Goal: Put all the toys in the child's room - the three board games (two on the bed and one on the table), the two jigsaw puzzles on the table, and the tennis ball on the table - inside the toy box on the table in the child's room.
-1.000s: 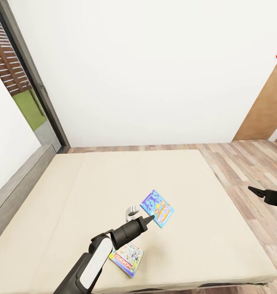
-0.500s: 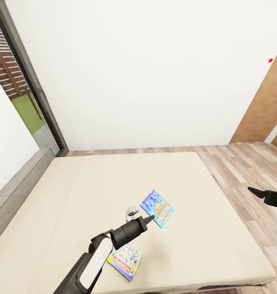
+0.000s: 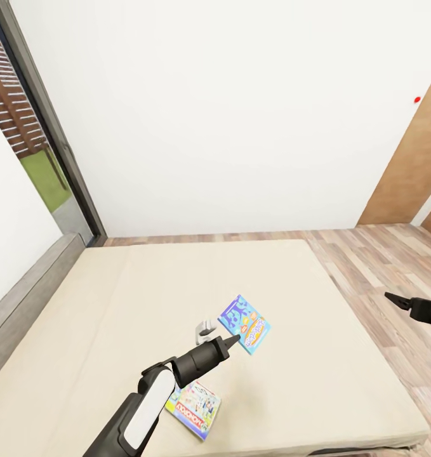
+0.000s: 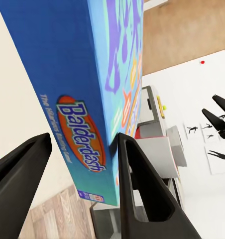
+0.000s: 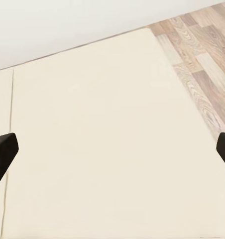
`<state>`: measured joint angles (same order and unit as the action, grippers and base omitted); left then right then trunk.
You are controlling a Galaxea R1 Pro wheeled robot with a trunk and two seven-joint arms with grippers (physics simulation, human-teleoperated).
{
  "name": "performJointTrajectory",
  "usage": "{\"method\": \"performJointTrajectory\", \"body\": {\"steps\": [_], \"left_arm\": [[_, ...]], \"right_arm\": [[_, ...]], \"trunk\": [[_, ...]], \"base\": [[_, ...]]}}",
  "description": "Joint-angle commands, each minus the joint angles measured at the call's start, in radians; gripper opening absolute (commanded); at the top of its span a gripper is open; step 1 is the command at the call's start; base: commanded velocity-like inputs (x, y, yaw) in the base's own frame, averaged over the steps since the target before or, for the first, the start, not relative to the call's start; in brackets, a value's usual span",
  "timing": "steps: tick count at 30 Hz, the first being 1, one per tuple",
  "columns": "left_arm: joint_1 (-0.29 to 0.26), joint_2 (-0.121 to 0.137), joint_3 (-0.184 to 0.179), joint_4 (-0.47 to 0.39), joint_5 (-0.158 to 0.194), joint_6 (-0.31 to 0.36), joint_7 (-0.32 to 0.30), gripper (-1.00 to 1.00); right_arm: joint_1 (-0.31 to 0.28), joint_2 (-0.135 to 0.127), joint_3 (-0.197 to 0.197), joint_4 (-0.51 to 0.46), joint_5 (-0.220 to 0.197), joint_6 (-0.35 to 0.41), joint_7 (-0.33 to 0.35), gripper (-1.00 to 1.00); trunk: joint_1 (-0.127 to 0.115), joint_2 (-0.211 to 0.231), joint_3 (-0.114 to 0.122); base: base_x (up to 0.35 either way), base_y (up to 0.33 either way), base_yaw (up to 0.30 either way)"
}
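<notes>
- Head view: blue Balderdash game box, brightly printed, at lower centre over the bed, clamped in the left claw.
- White-green Monopoly box lies flat on the bed, bottom centre.
- Right claw: fingers spread wide, nothing between.

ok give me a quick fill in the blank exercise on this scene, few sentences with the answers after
1. The left gripper is closed on the ______ board game, whose cover reads Balderdash.
2. The Monopoly box lies flat on the ______.
3. The right gripper holds ______, its fingers spread wide over the mattress.
4. The small round button high on the white wall is ______.

Missing words: blue; bed; nothing; red
</notes>
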<state>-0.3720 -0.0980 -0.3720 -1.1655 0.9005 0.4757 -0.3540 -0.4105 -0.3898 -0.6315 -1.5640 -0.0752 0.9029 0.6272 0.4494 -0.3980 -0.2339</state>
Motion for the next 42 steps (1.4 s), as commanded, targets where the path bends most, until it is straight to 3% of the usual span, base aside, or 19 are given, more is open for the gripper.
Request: {"method": "performJointTrajectory", "body": {"steps": [1,14,36,40,42], "left_arm": [[-0.001,0.0,0.001,0.0,0.008,0.007,0.001,-1.0],[0.006,0.001,0.003,-0.006,0.015,0.005,0.002,-1.0],[0.011,0.002,0.003,-0.009,0.013,0.007,0.001,-1.0],[0.011,0.002,0.002,-0.007,0.012,0.007,0.001,-1.0],[0.011,0.004,0.002,-0.005,0.013,0.008,0.0,-1.0]], "right_arm": [[0.002,0.001,-0.001,0.001,-0.008,0.008,-0.001,1.0],[0.018,0.031,-0.002,0.001,-0.008,0.005,0.0,1.0],[0.019,0.04,-0.001,-0.028,-0.008,0.01,0.0,1.0],[0.019,0.037,0.0,-0.029,-0.01,0.052,0.014,1.0],[0.019,0.035,-0.001,-0.029,-0.01,0.08,0.057,1.0]], "trunk": [[0.001,-0.002,-0.002],[0.001,-0.002,0.0],[0.001,-0.002,0.002],[0.001,-0.002,0.002],[0.001,-0.002,0.003]], "base": [[0.0,0.0,-0.001],[0.0,0.0,0.0],[0.0,0.0,-0.01],[0.0,0.0,-0.012],[0.0,0.0,-0.004]]}}
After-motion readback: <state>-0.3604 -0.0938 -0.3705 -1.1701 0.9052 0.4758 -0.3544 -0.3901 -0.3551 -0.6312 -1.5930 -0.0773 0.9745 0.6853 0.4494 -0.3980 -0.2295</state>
